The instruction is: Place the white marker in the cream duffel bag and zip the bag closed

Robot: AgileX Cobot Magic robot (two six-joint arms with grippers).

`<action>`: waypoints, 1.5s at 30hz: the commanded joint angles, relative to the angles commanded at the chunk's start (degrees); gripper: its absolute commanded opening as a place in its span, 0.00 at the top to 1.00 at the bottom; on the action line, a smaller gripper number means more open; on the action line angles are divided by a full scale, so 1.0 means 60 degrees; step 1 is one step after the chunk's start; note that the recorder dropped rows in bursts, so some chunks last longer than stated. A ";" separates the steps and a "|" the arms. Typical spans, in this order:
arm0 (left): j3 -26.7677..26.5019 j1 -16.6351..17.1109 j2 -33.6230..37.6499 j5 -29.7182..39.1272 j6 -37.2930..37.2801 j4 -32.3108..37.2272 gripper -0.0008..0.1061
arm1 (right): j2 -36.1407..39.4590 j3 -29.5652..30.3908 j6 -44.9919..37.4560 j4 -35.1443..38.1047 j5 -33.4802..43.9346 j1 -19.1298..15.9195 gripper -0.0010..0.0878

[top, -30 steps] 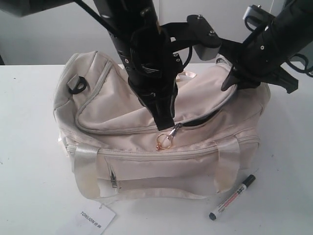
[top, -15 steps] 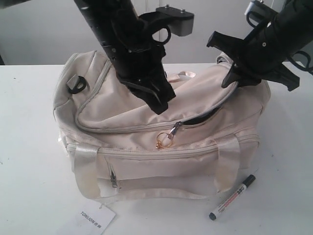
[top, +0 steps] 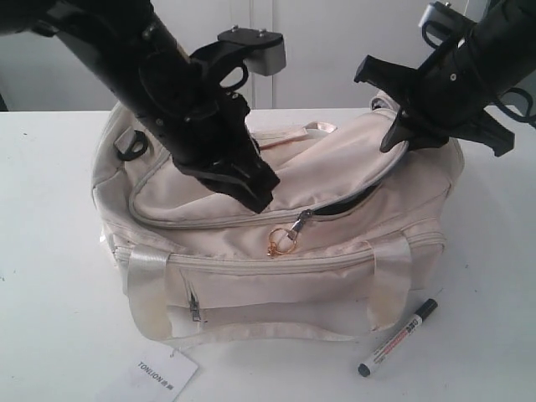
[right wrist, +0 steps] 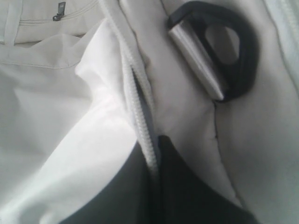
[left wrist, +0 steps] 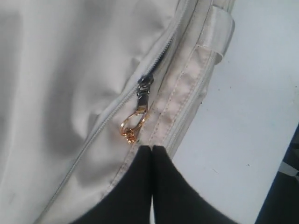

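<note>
Since a second ago the left arm has swung up and back toward its own side, so the left fingers (top: pixel 251 188) no longer sit on the zipper pull (top: pixel 283 239) but hang just above and beside it; the right arm, the bag and the marker lie as they did. Nearest the camera, the white marker (top: pixel 399 337) lies on the surface (top: pixel 50 251) in front of the bag's right end, apart from it and untouched, and a paper tag (top: pixel 163 373) sticks out at the left front corner. Behind them the cream duffel bag (top: pixel 276 285) sits with its zipper drawn only partway: a dark gap (top: pixel 347 203) opens from the pull toward the right end. The left fingers are pressed together and hold nothing, as the left wrist view shows. Farther back, the right fingers (top: pixel 402 134) are pinched tight on the edge of the bag's top flap at the zipper, holding it raised. I judge the task barely begun: the bag is partly open, but the marker is not yet picked up or put inside, and the closing is all still to do.
</note>
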 joint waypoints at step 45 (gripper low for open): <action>0.1938 0.0000 0.0785 -0.2733 0.5891 -0.1756 0.51 | 0.0000 0.0000 -0.0199 0.0000 -0.0188 0.0000 0.99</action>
